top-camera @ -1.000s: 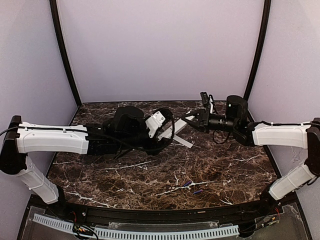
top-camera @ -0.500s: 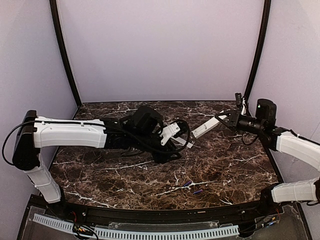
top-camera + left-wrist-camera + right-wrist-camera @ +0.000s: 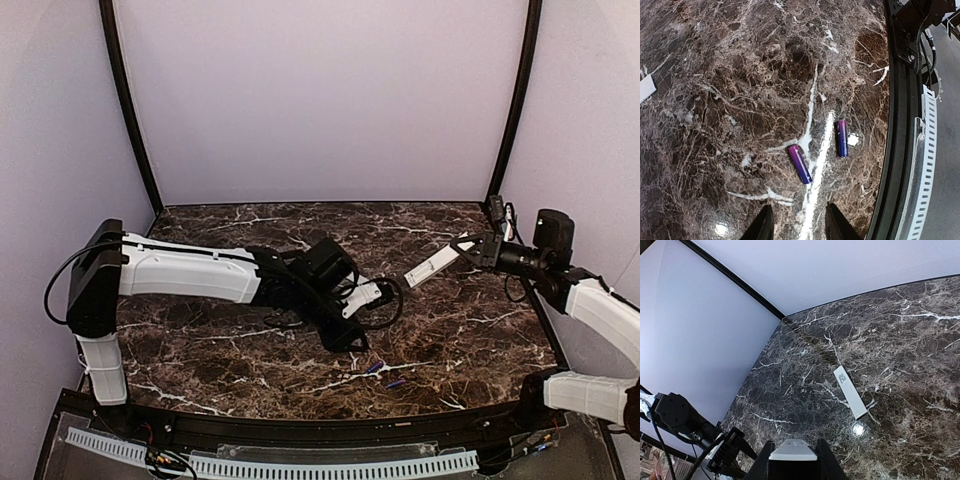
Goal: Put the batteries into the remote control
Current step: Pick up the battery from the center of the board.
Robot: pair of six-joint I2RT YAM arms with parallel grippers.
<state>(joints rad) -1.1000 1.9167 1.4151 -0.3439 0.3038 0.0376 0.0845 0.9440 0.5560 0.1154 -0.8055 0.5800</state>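
Above the table's right side, our right gripper point(image 3: 472, 247) is clamped on one end of the remote control point(image 3: 432, 267), holding it off the marble. Its long axis slants from the fingers toward the table's middle. Near the front edge, the two batteries point(image 3: 800, 163) lie close together, not touching, at an angle to each other. Our left gripper point(image 3: 797, 227) hovers over them, fingers spread and empty.

The left arm point(image 3: 190, 272) reaches from its base to mid-table, wrist bent downward. The left gripper point(image 3: 352, 335) faces the surface, its fingers point(image 3: 762, 227) spread with nothing between them. The right arm point(image 3: 600, 305) is folded at the right edge, forearm raised, and the right gripper point(image 3: 465, 245) points leftward, clamped on the remote control point(image 3: 432, 268)
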